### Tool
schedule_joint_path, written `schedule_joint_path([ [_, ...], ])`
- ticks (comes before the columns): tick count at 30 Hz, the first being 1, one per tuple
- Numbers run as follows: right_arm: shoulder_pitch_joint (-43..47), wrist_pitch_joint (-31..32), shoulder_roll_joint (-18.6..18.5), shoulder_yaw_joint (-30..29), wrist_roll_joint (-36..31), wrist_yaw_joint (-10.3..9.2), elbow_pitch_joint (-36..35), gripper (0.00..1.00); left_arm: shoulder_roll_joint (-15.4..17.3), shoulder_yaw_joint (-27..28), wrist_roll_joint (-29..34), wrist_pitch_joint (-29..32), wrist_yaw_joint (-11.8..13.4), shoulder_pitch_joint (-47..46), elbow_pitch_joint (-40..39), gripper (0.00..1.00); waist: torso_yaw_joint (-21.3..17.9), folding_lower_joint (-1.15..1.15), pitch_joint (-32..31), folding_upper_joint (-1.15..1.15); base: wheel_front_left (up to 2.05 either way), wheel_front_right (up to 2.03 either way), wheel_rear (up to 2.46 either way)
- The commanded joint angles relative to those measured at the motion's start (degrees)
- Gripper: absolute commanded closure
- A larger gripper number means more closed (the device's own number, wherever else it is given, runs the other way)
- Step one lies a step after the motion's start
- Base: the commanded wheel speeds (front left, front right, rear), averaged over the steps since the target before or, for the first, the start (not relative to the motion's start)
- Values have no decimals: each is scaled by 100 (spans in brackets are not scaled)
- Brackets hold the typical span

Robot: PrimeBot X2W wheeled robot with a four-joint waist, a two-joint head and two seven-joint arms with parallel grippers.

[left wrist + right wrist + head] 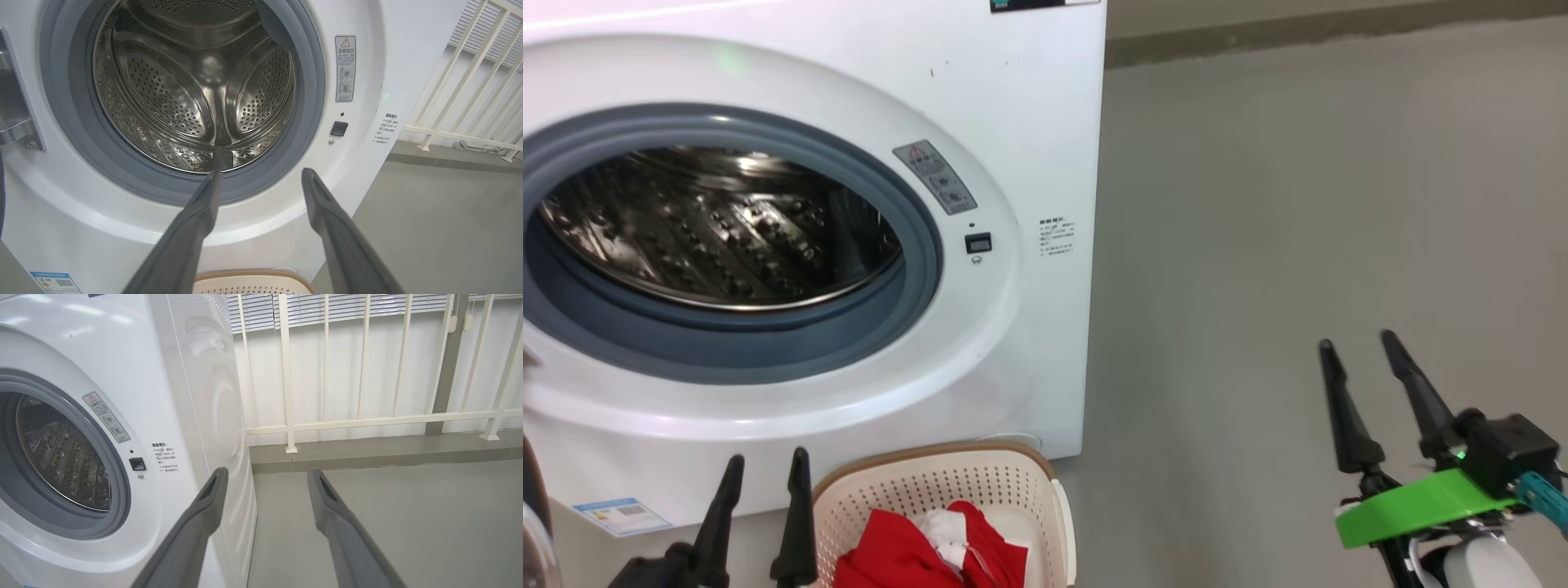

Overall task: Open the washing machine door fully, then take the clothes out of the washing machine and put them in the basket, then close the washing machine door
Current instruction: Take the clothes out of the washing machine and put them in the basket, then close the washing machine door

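Clothes [907,551], bright red with a smaller white piece tucked among them, are lying in the basket [1013,482], which is sitting on the grey floor [1298,204] right in front of the washing machine [1029,122], its brown rim close against the white front panel. The machine's mouth is standing open, and the grey rubber ring [915,245] is framing a perforated steel drum [711,229] in which no fabric is showing. A sliver of the washing machine door [531,490], dark and curved, is peeking in at the lower left edge of the head view, swung well away from the opening. The left gripper [768,456] is hovering just beside the basket's left side with its fingers apart and nothing between them; in its wrist view, the left gripper [262,172] is pointing at the lower lip of the ring. The right gripper [1357,340] is hanging over bare floor, well apart from the machine and basket, fingers likewise spread and holding nothing, with a green band [1421,506] wrapping its wrist. In its own wrist view, the right gripper [266,471] is facing the machine's right corner, with a white railing [367,420] beyond.
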Motion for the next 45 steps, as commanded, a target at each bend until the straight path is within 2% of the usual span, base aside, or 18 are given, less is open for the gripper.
schedule_joint_path([
  [1, 5, -36, -50, 28, -55, 36, -186, 0, 78, 217, -18, -52, -3, 17, -204, 0, 23, 0, -135, 0, 0, 0, 0],
  [18, 147, -36, -34, 23, -75, 36, -173, 0, 78, 361, -170, -52, -15, 231, -338, 0, 6, 0, -297, 0, 0, 0, 0],
  [31, 161, -36, -15, 23, -44, 36, -120, 0, 78, 399, 22, -52, -15, 259, -369, 0, -20, 0, -342, 0, -8, 6, 2],
  [38, 164, -36, -7, -26, -16, 36, -150, 0, 78, 324, 72, -52, -32, 263, -309, 0, -21, 0, -317, 0, -122, 71, 51],
  [45, 173, -36, -10, -22, -26, 36, -148, 0, 77, 345, 112, -52, -56, 196, -361, 0, 13, 0, -259, 0, -190, 187, 3],
])
